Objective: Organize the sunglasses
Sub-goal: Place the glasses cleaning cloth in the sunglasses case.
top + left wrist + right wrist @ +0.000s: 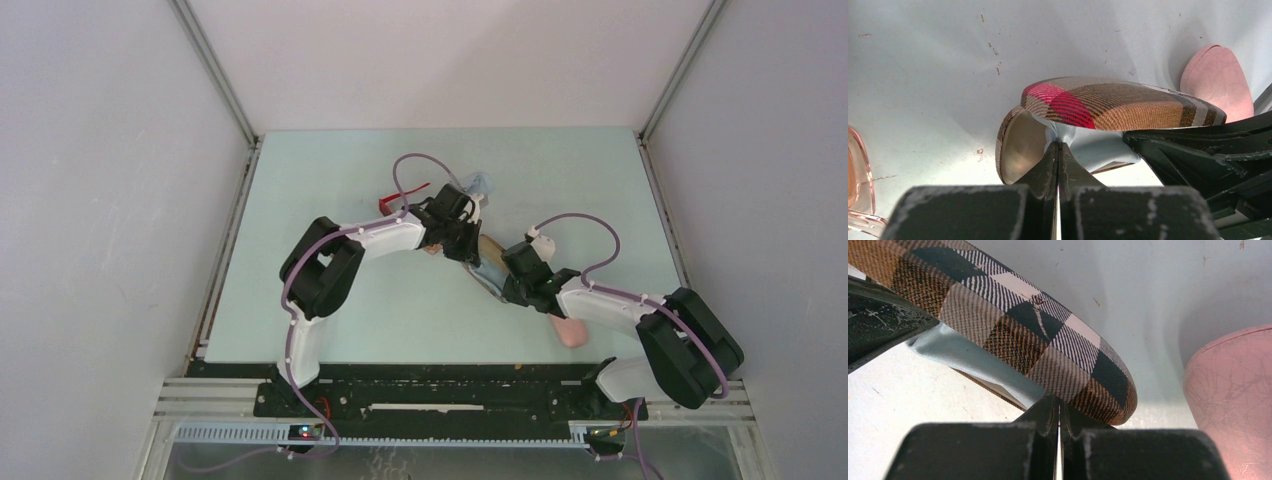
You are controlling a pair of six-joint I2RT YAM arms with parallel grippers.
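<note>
Sunglasses (pixel 388 205), apparently red, on white-walled table (pixel 300 300); left claw (pixel 1058 146) pinches cloth (pixel 1095 147), right claw (pixel 1058 402) closed.

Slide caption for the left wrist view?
Left gripper pinches the pale blue cloth at the mouth of the open plaid case; pink case behind.

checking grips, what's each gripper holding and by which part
Left gripper: pale blue cloth, by its edge. Right gripper: shut at the plaid case lid rim, hold unclear.
</note>
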